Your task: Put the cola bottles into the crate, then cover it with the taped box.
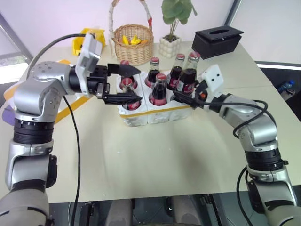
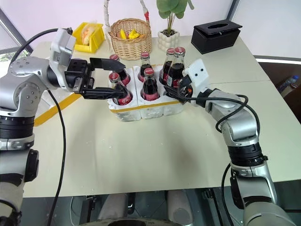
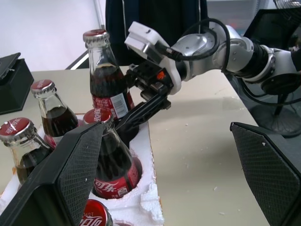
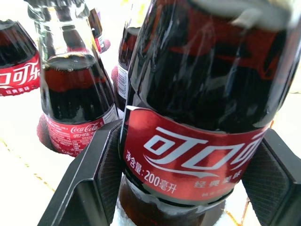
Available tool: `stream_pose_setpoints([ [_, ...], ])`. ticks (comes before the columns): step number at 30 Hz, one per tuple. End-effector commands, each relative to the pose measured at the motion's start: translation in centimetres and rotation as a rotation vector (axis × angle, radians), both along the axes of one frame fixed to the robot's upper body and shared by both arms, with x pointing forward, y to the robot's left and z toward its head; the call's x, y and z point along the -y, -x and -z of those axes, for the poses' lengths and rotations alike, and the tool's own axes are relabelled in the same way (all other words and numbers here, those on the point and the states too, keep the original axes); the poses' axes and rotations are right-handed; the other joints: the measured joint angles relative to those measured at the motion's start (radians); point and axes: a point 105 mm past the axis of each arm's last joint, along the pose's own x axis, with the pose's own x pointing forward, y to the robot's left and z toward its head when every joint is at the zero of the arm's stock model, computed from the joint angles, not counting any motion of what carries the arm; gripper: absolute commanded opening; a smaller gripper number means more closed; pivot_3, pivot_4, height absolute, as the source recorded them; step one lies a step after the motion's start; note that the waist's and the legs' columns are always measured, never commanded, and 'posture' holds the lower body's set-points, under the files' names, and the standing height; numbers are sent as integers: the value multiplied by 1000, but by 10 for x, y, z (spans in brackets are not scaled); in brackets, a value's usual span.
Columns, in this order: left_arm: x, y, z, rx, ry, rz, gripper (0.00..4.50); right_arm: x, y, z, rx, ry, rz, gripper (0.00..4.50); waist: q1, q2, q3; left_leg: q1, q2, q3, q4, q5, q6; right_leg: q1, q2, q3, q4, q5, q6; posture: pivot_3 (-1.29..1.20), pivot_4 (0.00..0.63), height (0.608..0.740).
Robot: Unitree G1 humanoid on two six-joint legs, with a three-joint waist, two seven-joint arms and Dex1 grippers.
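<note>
The right tool (image 2: 175, 92) clasps a cola bottle (image 4: 207, 94) by its red label, one black finger (image 4: 89, 174) on either side of the glass; the bottle stands upright at the right end of the crate (image 2: 146, 109), its base at the nearest right-hand well, though whether it is fully seated cannot be told. The left tool (image 1: 123, 84) is level at the crate's left end, its two black fingers (image 3: 61, 183) spread wide and empty, one lying in front of the back left-hand bottle and one in front of the nearer one, gripping none. The crate, a low white foam block with a yellow tape band along its upper front edge, rests near the middle of the table (image 1: 164, 155) and carries the remaining cola bottles (image 1: 159, 89), upright in their wells, red caps uppermost. Behind the crate, along the far edge of the table, stand a wicker basket (image 1: 134, 42) holding yellow items, a small potted plant (image 1: 170, 44) in a white pot, and a black tissue box (image 1: 217, 40); a yellow bin (image 2: 87, 36) sits toward the far left corner.
</note>
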Motion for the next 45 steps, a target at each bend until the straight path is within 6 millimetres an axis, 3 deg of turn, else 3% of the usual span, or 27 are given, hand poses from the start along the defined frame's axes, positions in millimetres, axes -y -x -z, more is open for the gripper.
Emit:
stream_pose_setpoints([
  [1, -1, 4, -14, 66, 7, 3, 4500, 1, -1, 2, 4, -23, 7, 4287, 0, 0, 0, 0, 0, 0, 0, 0, 0, 0, 0, 0, 0, 0, 0, 0, 150, 740],
  [2, -1, 4, -14, 67, 6, 3, 4500, 1, -1, 4, -5, -30, 7, 4465, -1, 0, 0, 0, 0, 0, 0, 0, 0, 0, 0, 0, 0, 0, 0, 0, 150, 740],
  [8, -2, 5, -14, 69, 4, -2, 4500, 1, 2, 8, -19, -53, 9, 4465, -5, -1, 0, 1, 0, 0, 1, 0, 0, 0, 0, 0, 1, 0, 0, 0, 150, 740],
  [15, -9, 4, -14, 73, 6, -39, 4500, 8, 11, -1, -1, -57, 13, 4465, -5, -1, 0, 1, 0, 0, 0, 0, 0, 1, 0, 0, 1, 0, -1, 0, 150, 740],
  [24, -35, 6, -18, 104, 3, -199, 4500, 36, 59, -44, 37, -52, -92, 4465, -3, -1, 0, 1, 0, 0, 0, 0, 0, 1, 0, 0, 0, -1, -2, 0, 150, 740],
  [28, -61, 7, -20, 115, 11, -365, 4500, 45, 97, -70, 40, -23, -220, 4465, -7, -1, 0, 1, 0, 0, 0, 0, 0, 1, 0, 0, 0, -2, -3, 0, 150, 740],
  [34, -99, 15, -6, 122, -65, -571, 4500, 38, 152, -94, 0, 19, -462, 4465, -8, -2, 0, 2, 1, 0, 0, 0, 0, 2, 0, 0, -1, -2, -4, 0, 150, 740],
  [39, -142, 19, 2, 93, -75, -779, 4500, 32, 163, -106, 1, -15, -522, 4465, -7, -5, 0, 3, 2, 1, 1, 0, 0, 2, 0, 0, -1, -2, -4, 0, 150, 740],
  [45, -181, 26, 14, 15, 28, -967, 4500, 30, 160, -101, -11, -9, -530, 4465, -5, -6, 0, 3, 2, 2, 1, 0, -1, 2, -2, 0, -2, -3, -4, 0, 150, 740],
])
